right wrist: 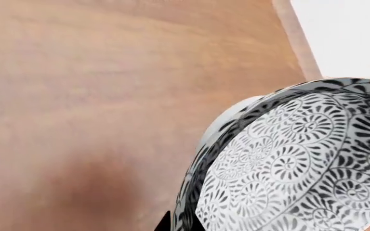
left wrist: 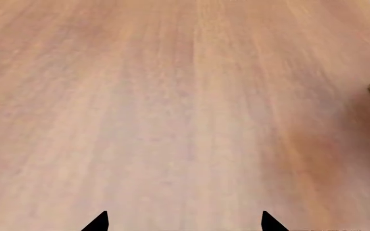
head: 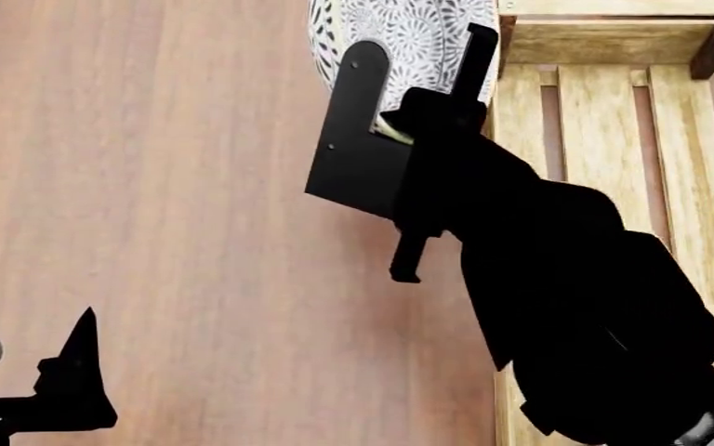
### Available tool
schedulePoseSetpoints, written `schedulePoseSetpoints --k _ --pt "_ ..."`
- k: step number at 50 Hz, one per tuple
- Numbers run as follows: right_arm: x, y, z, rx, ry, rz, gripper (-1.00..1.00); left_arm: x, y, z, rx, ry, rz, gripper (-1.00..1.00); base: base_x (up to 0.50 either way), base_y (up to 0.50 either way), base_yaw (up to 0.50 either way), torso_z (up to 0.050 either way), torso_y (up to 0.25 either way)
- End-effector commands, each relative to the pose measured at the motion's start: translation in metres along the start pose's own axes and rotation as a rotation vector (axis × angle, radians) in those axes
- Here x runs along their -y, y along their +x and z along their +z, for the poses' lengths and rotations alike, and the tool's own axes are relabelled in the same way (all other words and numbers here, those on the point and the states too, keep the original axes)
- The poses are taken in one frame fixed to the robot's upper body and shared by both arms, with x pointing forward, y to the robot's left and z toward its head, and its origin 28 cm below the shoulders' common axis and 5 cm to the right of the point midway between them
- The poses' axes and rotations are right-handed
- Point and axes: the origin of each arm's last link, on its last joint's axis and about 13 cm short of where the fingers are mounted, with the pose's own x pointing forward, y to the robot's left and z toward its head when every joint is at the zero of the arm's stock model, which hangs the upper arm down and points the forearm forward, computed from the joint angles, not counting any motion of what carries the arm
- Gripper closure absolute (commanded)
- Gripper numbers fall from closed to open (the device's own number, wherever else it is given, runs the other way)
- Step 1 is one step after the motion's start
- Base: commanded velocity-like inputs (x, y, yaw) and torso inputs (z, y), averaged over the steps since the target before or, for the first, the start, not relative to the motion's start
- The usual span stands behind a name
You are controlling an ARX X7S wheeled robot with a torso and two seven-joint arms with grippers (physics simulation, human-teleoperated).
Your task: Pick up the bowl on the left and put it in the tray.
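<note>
Right gripper (head: 438,70) clamped on bowl (head: 413,32) rim, bowl lifted, tilted, just left of tray (head: 605,121). Transport step; next: carry right over tray, lower, release.

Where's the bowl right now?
In the head view the bowl is at the top centre, at the right gripper, just left of the tray and its far-left corner, above the table.

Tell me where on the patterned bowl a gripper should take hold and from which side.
Grip the bowl by its thin rim, one finger inside and one outside the wall, coming from above on the near side by the tray. The round, flared wall offers no other narrow edge. The right gripper is already at that rim.
</note>
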Motion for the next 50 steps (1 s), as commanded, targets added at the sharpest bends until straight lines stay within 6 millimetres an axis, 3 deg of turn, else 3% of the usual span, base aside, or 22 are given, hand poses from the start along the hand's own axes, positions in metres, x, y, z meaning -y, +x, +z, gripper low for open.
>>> schedulePoseSetpoints --k 1,9,21,36,50 --pt "0.028 -0.051 0.006 -0.048 -0.054 -0.062 1.0 0.0 -0.002 0.003 0.001 -0.003 -0.017 -1.0 0.0 0.0 0.0 0.0 0.0" --pt "0.041 -0.084 -0.008 -0.142 -0.039 -0.098 1.0 0.002 -0.005 0.003 -0.003 -0.007 -0.035 -1.0 0.0 0.0 0.0 0.0 0.0" --pt "0.038 -0.119 -0.042 -0.322 -0.032 -0.097 1.0 0.004 -0.006 0.004 -0.002 -0.005 -0.048 -1.0 0.0 0.0 0.0 0.0 0.0" --pt "0.017 -0.117 -0.065 -0.414 -0.037 -0.026 1.0 0.006 -0.006 0.004 -0.009 -0.009 -0.053 -1.0 0.0 0.0 0.0 0.0 0.0" --pt "-0.008 -0.093 -0.078 -0.415 -0.025 0.039 1.0 0.005 -0.007 0.002 -0.016 -0.006 -0.053 -1.0 0.0 0.0 0.0 0.0 0.0"
